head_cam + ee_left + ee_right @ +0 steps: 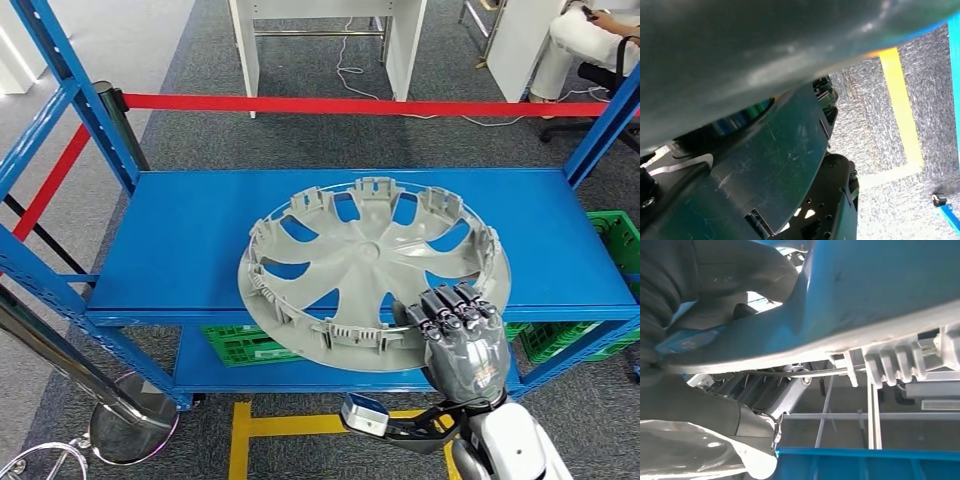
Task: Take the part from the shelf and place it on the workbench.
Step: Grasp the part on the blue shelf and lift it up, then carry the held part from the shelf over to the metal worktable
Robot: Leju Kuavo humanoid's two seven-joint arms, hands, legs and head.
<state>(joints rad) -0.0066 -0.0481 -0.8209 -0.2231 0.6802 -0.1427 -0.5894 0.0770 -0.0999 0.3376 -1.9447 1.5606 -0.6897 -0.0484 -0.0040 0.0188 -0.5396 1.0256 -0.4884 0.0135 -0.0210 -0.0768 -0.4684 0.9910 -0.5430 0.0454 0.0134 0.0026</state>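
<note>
A grey plastic wheel cover [370,270] is held inner side up above the blue shelf [181,240], its near edge jutting past the shelf's front rail. My right hand [460,345] grips that near right rim, dark fingers curled over the top. In the right wrist view the rim [896,362] with its ribbed clips runs across the picture, with the grey thumb [745,265] on one side of it and the fingers [696,410] on the other. In the left wrist view a blurred grey mass [753,45] may be my left hand; how its fingers lie is unclear.
Blue uprights [83,110] frame the shelf on both sides. Green crates [241,345] sit on the lower level and at the right [619,235]. Red barrier tape [340,105] runs behind, a stanchion base [132,425] stands at the near left, and a seated person [581,40] is at the far right.
</note>
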